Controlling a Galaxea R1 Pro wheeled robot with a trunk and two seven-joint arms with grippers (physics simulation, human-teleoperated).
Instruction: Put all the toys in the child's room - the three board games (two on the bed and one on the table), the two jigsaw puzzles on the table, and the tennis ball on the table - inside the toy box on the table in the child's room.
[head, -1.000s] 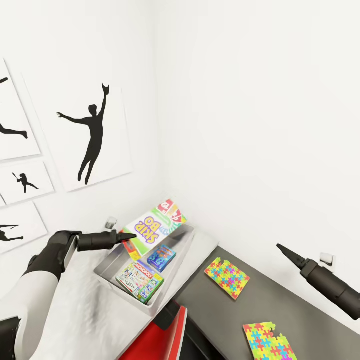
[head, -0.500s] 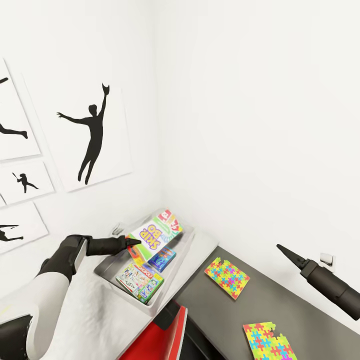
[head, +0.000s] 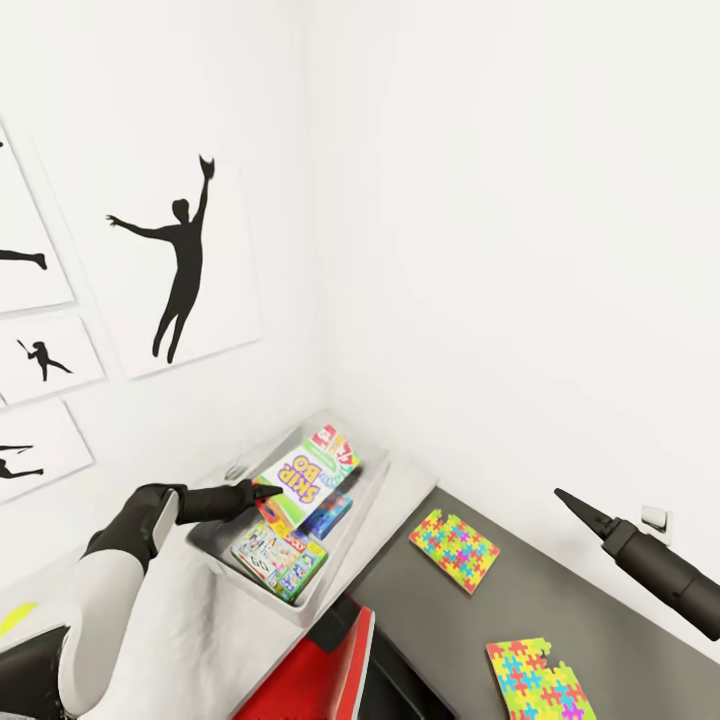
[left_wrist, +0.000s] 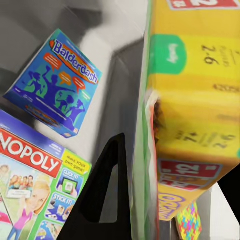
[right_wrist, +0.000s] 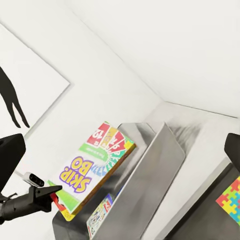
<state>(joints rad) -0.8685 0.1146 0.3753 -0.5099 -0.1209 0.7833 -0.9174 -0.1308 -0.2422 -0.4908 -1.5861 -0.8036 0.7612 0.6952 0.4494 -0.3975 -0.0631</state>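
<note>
The largest of the board games, the Skip-Bo box (head: 305, 468), is held tilted inside the toy box (head: 355, 523), clamped at its near lower corner by the left gripper (head: 268, 492); in the left wrist view one dark finger (left_wrist: 102, 195) is seen pressed along the box's green-yellow edge. The main risk is judged to be a bad release: because the box leans on the tray's far wall and partly overlies the small blue game (head: 326, 514) and the Monopoly box (head: 279, 561), it could slide, tip over the rim, or be left propped rather than lying flat once let go. The two smaller games could also be nudged out of place by a sideways drag of the finger. The left arm is stretched forward over the white table (head: 200, 640), forearm nearly level, gripper pointing into the tray from its near-left side. The right gripper (head: 566, 498) hangs well apart from the toy box, over the dark cabinet section, its fingers spread wide open with nothing between them. Two jigsaw puzzles (head: 454, 551) lie flat on that dark surface, outside the toy box.
</note>
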